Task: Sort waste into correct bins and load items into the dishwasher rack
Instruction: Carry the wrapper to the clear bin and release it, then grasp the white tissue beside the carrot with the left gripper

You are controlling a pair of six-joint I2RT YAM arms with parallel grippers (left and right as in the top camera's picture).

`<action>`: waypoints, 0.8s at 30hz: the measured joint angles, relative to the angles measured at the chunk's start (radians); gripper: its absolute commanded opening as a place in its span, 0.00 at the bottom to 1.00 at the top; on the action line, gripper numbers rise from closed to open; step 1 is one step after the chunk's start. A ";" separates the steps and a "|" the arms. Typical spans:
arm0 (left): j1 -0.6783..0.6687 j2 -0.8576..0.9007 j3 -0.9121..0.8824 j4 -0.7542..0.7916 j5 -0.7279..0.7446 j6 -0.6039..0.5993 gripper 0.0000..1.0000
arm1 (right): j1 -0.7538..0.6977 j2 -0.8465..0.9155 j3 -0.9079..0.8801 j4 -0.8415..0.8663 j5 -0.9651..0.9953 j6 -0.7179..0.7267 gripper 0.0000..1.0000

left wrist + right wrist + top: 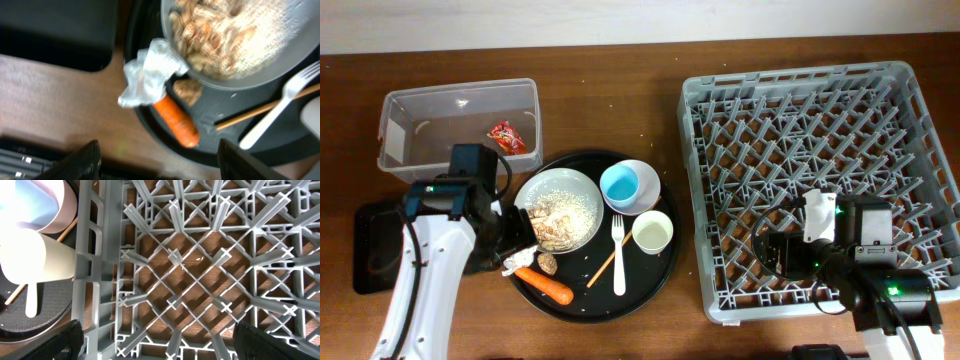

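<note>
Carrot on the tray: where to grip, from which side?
Grip the carrot on its bare half, from straight above, closing across its width. It lies flat and diagonal near the tray rim. The tissue overlaps one end and a food scrap sits beside that end, so the other half looks safest.

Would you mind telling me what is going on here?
Two robot arms are clearing a meal. The left gripper hangs with open jaws near the white tissue beside the carrot at the round tray's edge. The right gripper hovers open above the dishwasher rack, which shows no dishes. The red wrapper lies in the clear tub; the bowl, blue cup, cream cup and fork sit on the tray.
</note>
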 measured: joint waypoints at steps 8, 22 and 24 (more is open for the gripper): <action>0.000 0.001 -0.192 0.130 -0.004 0.000 0.68 | 0.000 0.000 0.000 -0.014 0.000 0.000 0.98; 0.000 0.001 -0.285 0.232 -0.014 0.000 0.57 | 0.000 0.000 0.000 -0.014 0.000 0.000 0.98; 0.000 0.001 -0.285 0.237 -0.014 0.000 0.56 | 0.000 0.000 0.000 -0.014 0.000 0.001 0.99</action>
